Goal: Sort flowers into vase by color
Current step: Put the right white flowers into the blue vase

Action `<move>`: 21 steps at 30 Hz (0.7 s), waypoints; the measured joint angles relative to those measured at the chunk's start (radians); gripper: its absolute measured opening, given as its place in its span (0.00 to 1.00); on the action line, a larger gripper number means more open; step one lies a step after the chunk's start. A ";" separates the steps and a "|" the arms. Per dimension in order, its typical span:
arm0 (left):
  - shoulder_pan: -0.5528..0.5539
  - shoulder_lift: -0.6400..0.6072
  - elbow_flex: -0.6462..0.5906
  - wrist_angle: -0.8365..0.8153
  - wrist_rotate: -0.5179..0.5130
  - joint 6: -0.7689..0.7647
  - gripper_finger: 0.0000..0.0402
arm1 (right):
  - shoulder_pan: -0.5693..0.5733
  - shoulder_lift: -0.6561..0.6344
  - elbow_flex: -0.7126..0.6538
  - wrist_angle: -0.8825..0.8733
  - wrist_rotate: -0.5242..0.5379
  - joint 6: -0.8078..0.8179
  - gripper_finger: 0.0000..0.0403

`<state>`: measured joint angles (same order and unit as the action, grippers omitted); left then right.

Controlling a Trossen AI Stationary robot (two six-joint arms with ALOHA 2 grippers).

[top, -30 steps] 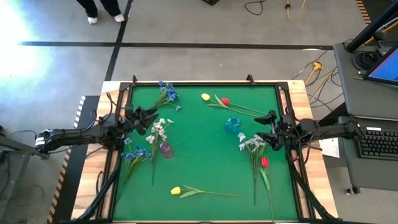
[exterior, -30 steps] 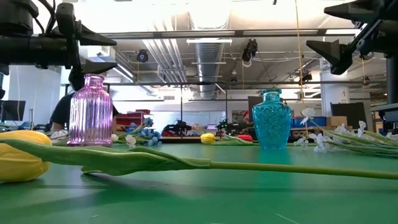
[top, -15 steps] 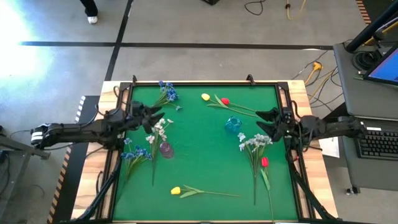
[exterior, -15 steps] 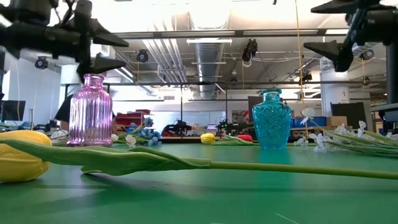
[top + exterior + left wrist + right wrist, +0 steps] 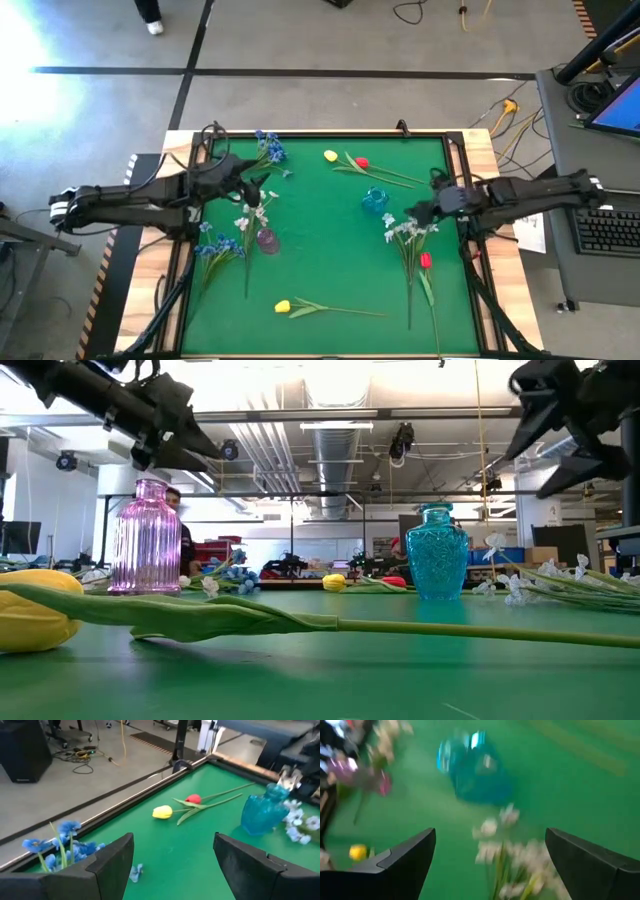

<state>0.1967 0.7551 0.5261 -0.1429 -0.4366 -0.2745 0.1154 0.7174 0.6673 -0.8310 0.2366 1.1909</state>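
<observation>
Green worktop [image 5: 330, 250]: both arms have swung inward. Left gripper [image 5: 262, 187], fingers apart, empty, now over far-left blue flowers [image 5: 268, 150]. Right gripper [image 5: 415, 213], fingers apart, now above right-side white flowers [image 5: 405, 230] beside teal vase [image 5: 374, 200]. Pink vase [image 5: 267, 240] empty; no flower picked yet.

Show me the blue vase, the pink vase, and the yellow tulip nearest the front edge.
blue vase [image 5: 437, 552]: low view, middle of its patterned body.
pink vase [image 5: 146, 540]: low view, middle of its ribbed body.
yellow tulip [image 5: 283, 306]: high view, on the bud.
</observation>
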 joint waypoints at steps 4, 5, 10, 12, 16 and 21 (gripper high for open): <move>0.000 0.002 0.004 -0.007 -0.001 0.024 0.67 | 0.011 0.118 0.049 -0.006 -0.141 0.069 0.91; 0.000 0.001 0.004 -0.009 -0.001 0.028 0.67 | 0.018 0.149 0.054 -0.008 -0.178 0.089 0.91; 0.000 -0.001 0.004 -0.024 -0.002 0.039 0.67 | 0.076 0.263 0.072 -0.045 -0.306 0.212 0.91; 0.000 -0.001 0.004 -0.030 -0.002 0.050 0.67 | 0.112 0.307 0.072 -0.068 -0.321 0.267 0.91; 0.000 -0.002 0.003 -0.034 -0.003 0.057 0.67 | 0.166 0.371 0.085 -0.056 -0.321 0.349 0.91; 0.000 -0.002 0.003 -0.032 -0.003 0.078 0.67 | 0.184 0.482 0.086 -0.054 -0.315 0.382 0.91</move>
<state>0.1967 0.7532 0.5293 -0.1751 -0.4397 -0.1965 0.2993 1.1996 0.7532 -0.8852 -0.0786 1.5733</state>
